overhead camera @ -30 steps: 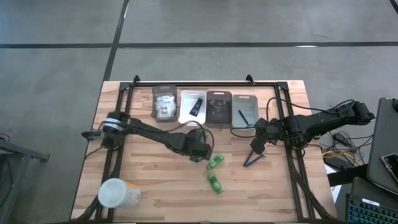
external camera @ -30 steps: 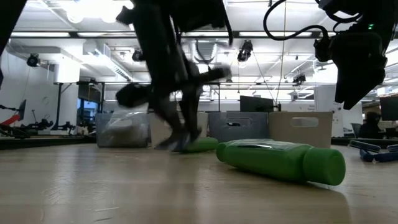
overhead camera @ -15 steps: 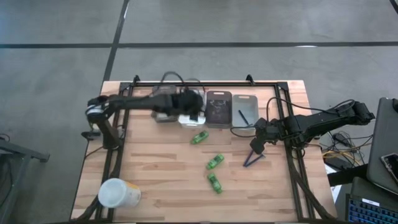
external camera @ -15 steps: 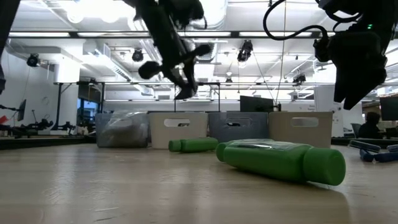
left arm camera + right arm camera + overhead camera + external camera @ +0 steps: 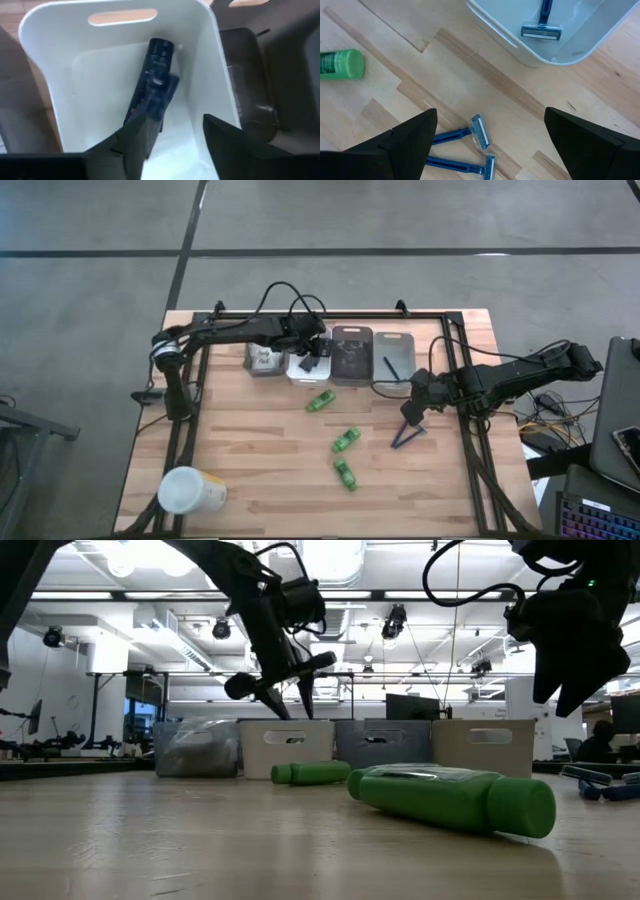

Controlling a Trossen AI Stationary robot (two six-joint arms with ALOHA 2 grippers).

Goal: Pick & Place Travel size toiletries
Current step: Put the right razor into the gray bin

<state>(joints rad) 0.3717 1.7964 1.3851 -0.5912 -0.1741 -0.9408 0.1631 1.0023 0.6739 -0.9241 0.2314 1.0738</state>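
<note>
Three green bottles (image 5: 345, 442) unmoved; left gripper (image 5: 310, 360) now spread over white bin (image 5: 297, 368), right gripper (image 5: 410, 412) unchanged, spread

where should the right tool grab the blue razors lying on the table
Judging by their pose, grip one of the blue razors across its thin handle mid-length, coming straight down. They lie flat on the table, side by side, heads toward the bin, so take the outer one first. The right tool hovers open above them.
</note>
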